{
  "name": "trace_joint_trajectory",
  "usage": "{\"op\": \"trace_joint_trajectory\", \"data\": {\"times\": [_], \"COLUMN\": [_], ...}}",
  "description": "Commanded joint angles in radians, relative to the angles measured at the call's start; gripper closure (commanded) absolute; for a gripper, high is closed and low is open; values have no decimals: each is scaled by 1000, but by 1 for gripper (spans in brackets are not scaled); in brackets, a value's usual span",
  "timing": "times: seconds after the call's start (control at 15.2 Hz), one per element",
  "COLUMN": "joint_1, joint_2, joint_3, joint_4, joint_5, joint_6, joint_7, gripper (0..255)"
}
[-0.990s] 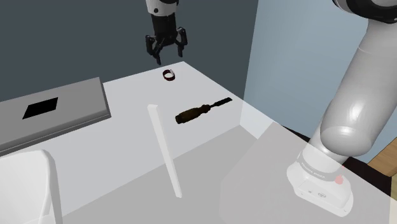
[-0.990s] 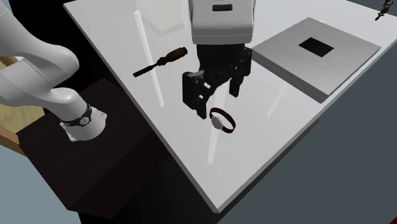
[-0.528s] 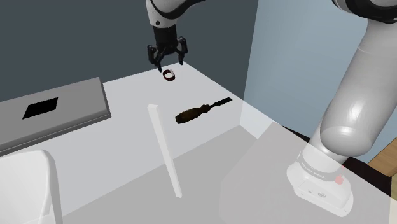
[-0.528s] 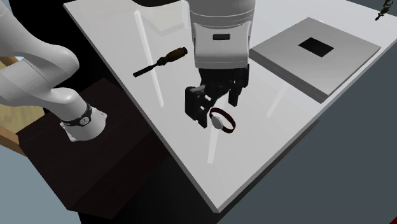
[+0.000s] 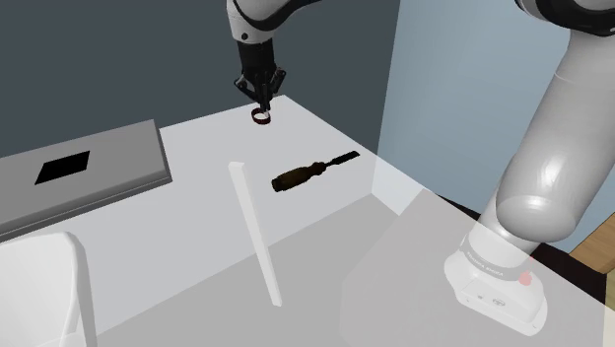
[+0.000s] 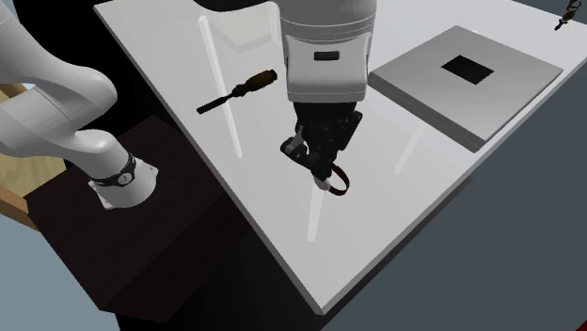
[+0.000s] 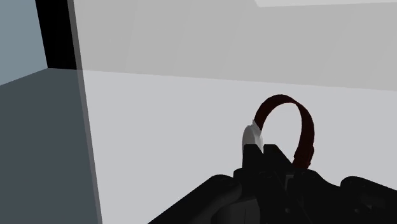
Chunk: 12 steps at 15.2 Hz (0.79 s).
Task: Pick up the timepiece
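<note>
The timepiece is a small wristwatch (image 5: 261, 117) with a dark red band and a pale face. It lies on the white table (image 5: 325, 246) near its far corner. My black gripper (image 5: 262, 102) stands straight down over it, fingers drawn together. In the second exterior view the gripper (image 6: 323, 169) covers most of the watch (image 6: 338, 182), and the band curls out beside the fingertips. In the wrist view the gripper (image 7: 270, 153) pinches the watch (image 7: 300, 124) at the face end, and the red band arches beyond the fingers. The watch still rests on the table.
A dark-handled screwdriver (image 5: 306, 173) lies mid-table, nearer the stand. A long white strip (image 5: 254, 229) runs across the table. A grey slab (image 5: 99, 173) with a black square sits at the shoulder view's left. The table's far edge is close behind the watch.
The gripper came down over the watch with its fingers apart, then closed them on it. The watch has not moved on the table.
</note>
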Motion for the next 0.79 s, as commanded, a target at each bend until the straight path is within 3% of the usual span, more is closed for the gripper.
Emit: {"op": "trace_joint_trajectory", "data": {"times": [0.0, 0.73], "joint_1": [0, 5], "joint_2": [0, 18], "joint_3": [0, 3], "joint_4": [0, 154], "joint_5": [0, -2], "joint_6": [0, -137], "joint_7": [0, -11], "gripper": [255, 255]}}
